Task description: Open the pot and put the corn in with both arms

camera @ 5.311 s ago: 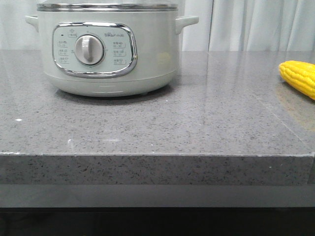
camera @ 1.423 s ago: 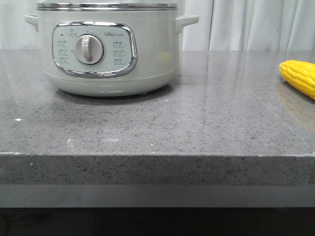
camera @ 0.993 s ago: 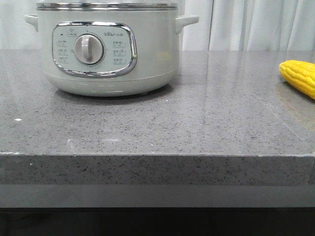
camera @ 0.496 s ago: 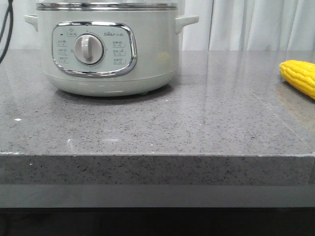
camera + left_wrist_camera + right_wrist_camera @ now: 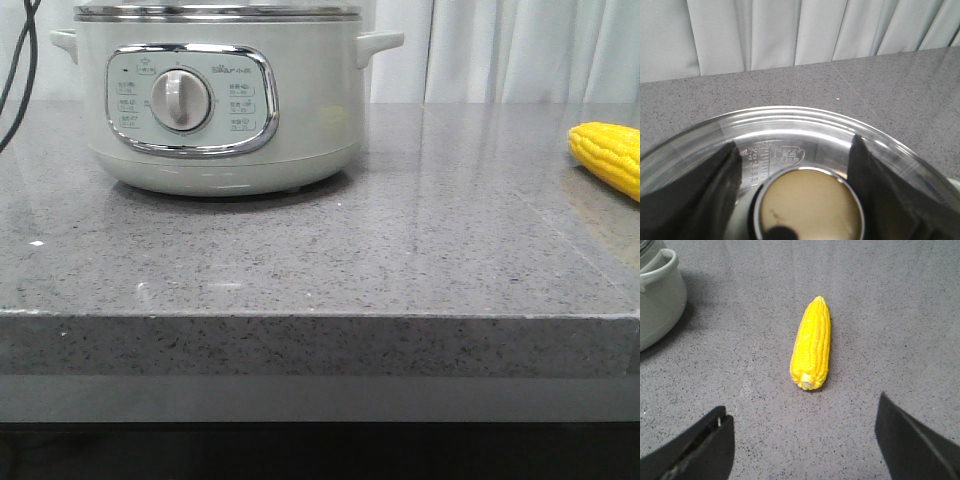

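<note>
Front view vs 0.5 s ago: the thin black cable (image 5: 18, 75) at the far left edge now reaches further in and shows two strands; 5.3 s ago it wasn't there at all. Pot and corn haven't shifted.

One large round pale-green electric pot (image 5: 215, 100) w/ steel rim sits back-left on the grey speckled stone counter (image 5: 400, 250). It has 2 side handles and 1 chrome-framed control panel (image 5: 192, 100) w/ 1 round dial. Small brand lettering above the dial and tiny icon labels either side, too small to read. One bright yellow corn cob (image 5: 608, 158) lies at the far right, well apart from the pot, partly cut off by the frame edge. White curtain (image 5: 520, 50) behind.

Left wrist view: clear glass lid (image 5: 790, 130) w/ 1 round cream knob (image 5: 810, 205) in a dark ring; embossed stamp and lettering on the glass, not legible. Left gripper (image 5: 795, 200) is spread wide, 2 dark fingers (image 5: 695, 195) either side of the knob, not clamped on it.

Right wrist view: right gripper (image 5: 805, 450) spread wide, holding nothing, 2 black fingers (image 5: 697, 445) apart w/ the corn lying on the counter beyond them, cut end toward the fingers. One pot handle (image 5: 660, 265) shows nearby.
</note>
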